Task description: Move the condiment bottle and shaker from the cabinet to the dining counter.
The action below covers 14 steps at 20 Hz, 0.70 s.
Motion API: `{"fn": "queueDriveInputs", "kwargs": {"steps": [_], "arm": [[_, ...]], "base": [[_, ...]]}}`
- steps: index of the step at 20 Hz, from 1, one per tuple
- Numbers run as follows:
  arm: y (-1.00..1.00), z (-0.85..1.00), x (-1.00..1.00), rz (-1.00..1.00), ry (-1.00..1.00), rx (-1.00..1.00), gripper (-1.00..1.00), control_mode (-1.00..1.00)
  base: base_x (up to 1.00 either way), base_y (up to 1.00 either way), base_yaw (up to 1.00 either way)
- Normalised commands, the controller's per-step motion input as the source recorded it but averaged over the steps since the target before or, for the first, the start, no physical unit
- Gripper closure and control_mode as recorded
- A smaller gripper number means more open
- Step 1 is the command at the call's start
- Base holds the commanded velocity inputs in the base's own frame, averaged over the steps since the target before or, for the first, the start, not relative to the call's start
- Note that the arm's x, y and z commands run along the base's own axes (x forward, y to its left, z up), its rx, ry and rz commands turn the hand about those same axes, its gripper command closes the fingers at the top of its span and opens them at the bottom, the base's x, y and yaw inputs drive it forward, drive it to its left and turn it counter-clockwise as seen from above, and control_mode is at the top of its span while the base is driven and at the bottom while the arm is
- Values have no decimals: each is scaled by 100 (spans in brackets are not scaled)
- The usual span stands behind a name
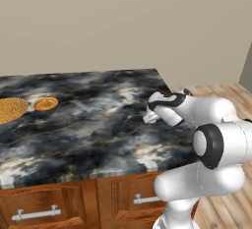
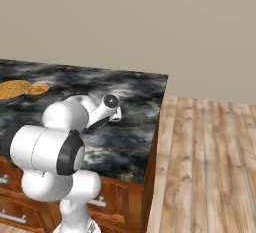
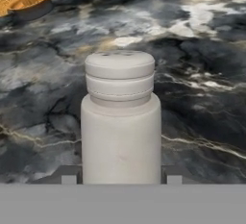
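Note:
The shaker (image 3: 120, 122), a pale cylinder with a ribbed, rounded cap, stands upright between my gripper's (image 3: 121, 179) two dark fingertips (image 3: 68, 179), which press against its lower sides. In the left base view the gripper (image 1: 151, 116) reaches low over the right part of the dining counter (image 1: 88, 129) with the shaker (image 1: 149, 118) in it. I cannot tell whether its base touches the black-and-grey marbled top (image 3: 202, 50). The condiment bottle and the cabinet are out of view.
Two flat golden-orange round things, one larger (image 1: 10, 109) and one smaller (image 1: 46, 103), lie at the counter's far left. The smaller one (image 3: 24, 2) is well away from the shaker. The counter's right edge (image 2: 159, 122) drops to a wooden floor (image 2: 210, 167). Drawers (image 1: 39, 213) front its base.

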Motion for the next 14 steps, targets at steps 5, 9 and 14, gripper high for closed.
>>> {"fn": "queueDriveInputs", "kwargs": {"steps": [5,9,14], "arm": [[0,-32,14,7,0,0,100,-100],[0,-18,11,11,2,0,100,-100],[1,-23,3,9,-13,0,100,-100]], "base": [[0,0,0],[0,0,0],[0,0,0]]}}
